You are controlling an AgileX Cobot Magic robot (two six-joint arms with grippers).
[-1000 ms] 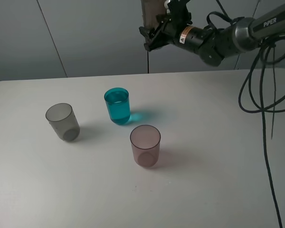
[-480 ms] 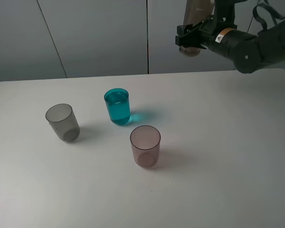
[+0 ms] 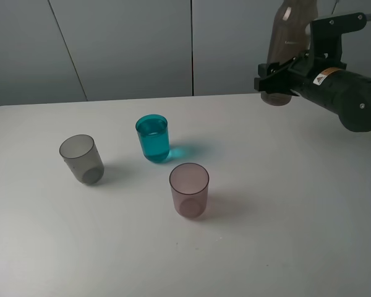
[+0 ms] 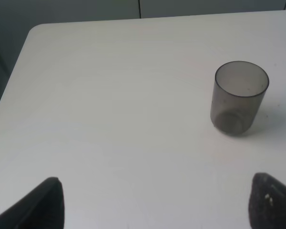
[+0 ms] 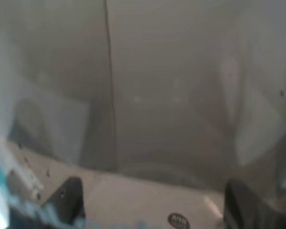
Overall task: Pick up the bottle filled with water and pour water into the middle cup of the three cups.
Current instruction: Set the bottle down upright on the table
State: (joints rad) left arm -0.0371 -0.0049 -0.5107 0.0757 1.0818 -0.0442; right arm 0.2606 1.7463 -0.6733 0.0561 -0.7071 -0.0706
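Note:
My right gripper (image 3: pixel 277 79) is shut on the smoky grey-brown bottle (image 3: pixel 286 43). It holds the bottle nearly upright in the air over the table's far right part, well to the right of the cups. In the right wrist view the bottle (image 5: pixel 152 95) fills the picture between the dark fingers (image 5: pixel 69 198). The teal middle cup (image 3: pixel 153 138) stands upright and holds liquid almost to its rim. The grey cup (image 3: pixel 81 159) stands to its left and also shows in the left wrist view (image 4: pixel 238 98). The pale pink-mauve cup (image 3: pixel 189 190) stands in front. My left gripper (image 4: pixel 157 210) is open and empty.
The white table (image 3: pixel 272 210) has its far edge against a grey panelled wall (image 3: pixel 123 43). In the left wrist view the table's left edge and rounded corner (image 4: pixel 31 36) show. The left arm is out of the exterior view.
My right arm has carried the bottle to the right and downward, away from above the teal cup. The bottle has come more upright. The cups have not moved.

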